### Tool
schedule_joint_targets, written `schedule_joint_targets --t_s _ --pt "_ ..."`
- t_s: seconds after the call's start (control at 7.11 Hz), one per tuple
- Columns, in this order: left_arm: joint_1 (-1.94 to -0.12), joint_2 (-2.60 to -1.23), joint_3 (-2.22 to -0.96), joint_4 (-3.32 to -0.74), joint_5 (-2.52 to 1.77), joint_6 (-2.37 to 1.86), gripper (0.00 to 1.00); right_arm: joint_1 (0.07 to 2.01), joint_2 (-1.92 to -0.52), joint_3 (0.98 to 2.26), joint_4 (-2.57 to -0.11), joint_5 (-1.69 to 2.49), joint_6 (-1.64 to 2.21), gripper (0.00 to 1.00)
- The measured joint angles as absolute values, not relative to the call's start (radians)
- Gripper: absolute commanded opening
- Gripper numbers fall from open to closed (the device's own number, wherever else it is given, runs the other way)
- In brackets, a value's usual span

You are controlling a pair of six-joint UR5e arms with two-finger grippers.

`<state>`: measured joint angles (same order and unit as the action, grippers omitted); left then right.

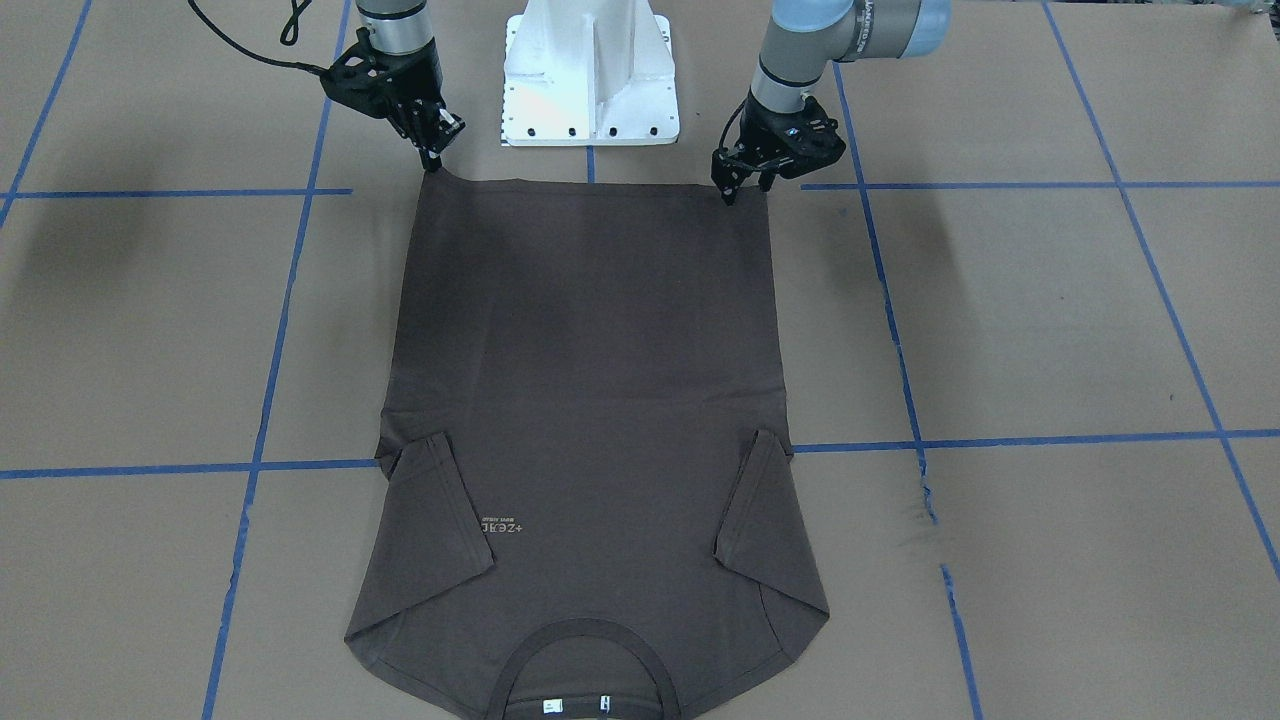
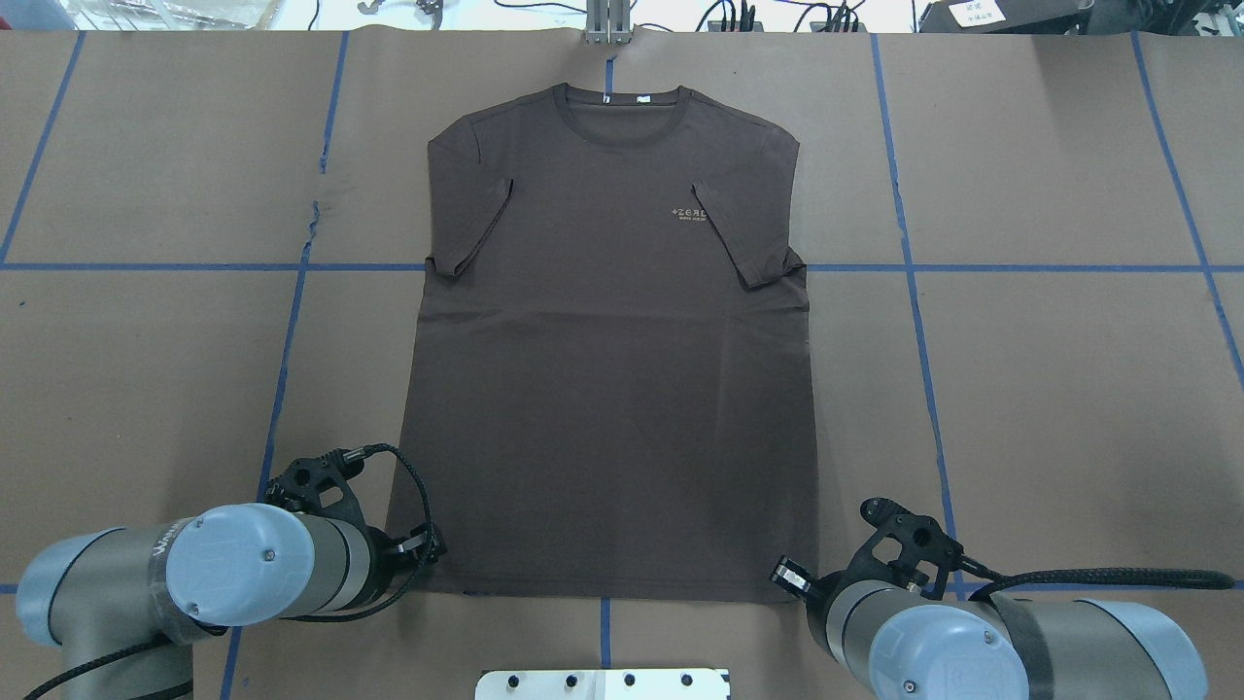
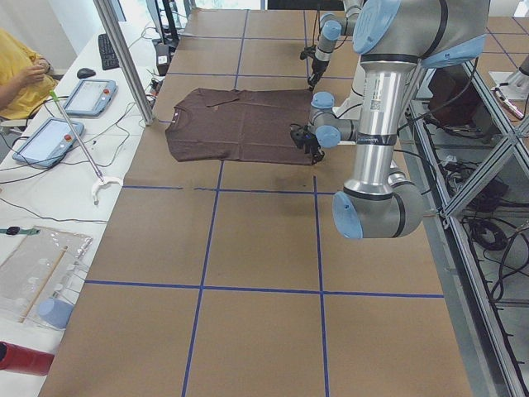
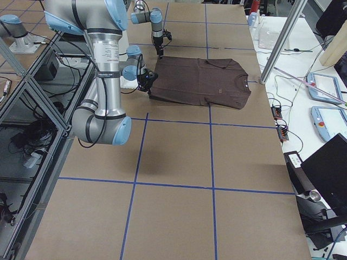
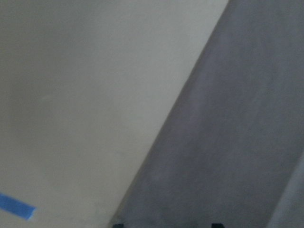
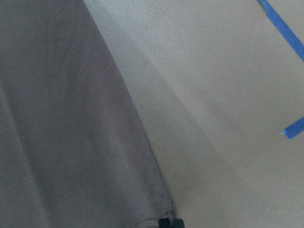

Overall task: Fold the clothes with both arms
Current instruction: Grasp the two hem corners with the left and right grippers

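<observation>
— Where to find the T-shirt (image 2: 612, 389)?

— Flat on the counter (image 2: 1020, 389), chest up, both sleeves (image 1: 440, 530) turned in over the body. Long axis straight away from the base pedestal (image 1: 590, 70): hem (image 1: 600, 183) nearest the arms, collar (image 2: 622, 122) at the far end.

— And from each hand?

— Lies forward of both. Left hand (image 1: 745, 188) at one hem corner, right hand (image 1: 435, 165) at the other. Neither nearer, one corner apiece.

— Clamped?

— Right hand: closed together, seemingly pinching its corner, going by the small peak of cloth there. Left hand: looks apart, straddling its corner, going by two fingertips (image 5: 118, 224) set wide in the left wrist view. Not certain.

— Turning on what, then, for the coming move?

— Probably on that axis: carrying the hem up and forward toward the collar. Calls for both corners held and both hands travelling level. Otherwise, risk of a skewed fold.
</observation>
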<state>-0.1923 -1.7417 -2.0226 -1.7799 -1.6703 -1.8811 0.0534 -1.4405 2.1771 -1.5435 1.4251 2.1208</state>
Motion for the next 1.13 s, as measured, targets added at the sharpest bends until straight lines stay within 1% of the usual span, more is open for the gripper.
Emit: schedule_joint_targets --t_s 0.14,0.28,0.56,0.7,0.84,0.98,1.13 --pt "-0.185 -1.734 -2.025 -1.774 -1.669 -1.882 0.68 0.053 -1.440 2.177 -1.543 1.425 2.120 0.00" --pt "-0.182 -1.729 -2.025 -1.772 -1.668 -1.881 0.58 0.053 -1.440 2.177 -1.543 1.425 2.120 0.00" --pt "-0.180 -1.725 -2.026 -1.772 -1.668 -1.881 0.32 0.053 -1.441 2.177 -1.544 1.425 2.120 0.00" --pt "-0.180 -1.725 -2.026 -1.772 -1.667 -1.882 0.28 0.053 -1.442 2.177 -1.544 1.425 2.120 0.00" --pt "-0.180 -1.725 -2.025 -1.772 -1.667 -1.882 0.17 0.054 -1.442 2.177 -1.544 1.425 2.120 0.00" --pt "-0.180 -1.725 -2.026 -1.771 -1.668 -1.882 0.00 0.054 -1.443 2.177 -1.545 1.425 2.120 0.00" --pt "-0.181 -1.725 -2.028 -1.771 -1.669 -1.882 0.00 0.054 -1.443 2.177 -1.545 1.425 2.120 0.00"
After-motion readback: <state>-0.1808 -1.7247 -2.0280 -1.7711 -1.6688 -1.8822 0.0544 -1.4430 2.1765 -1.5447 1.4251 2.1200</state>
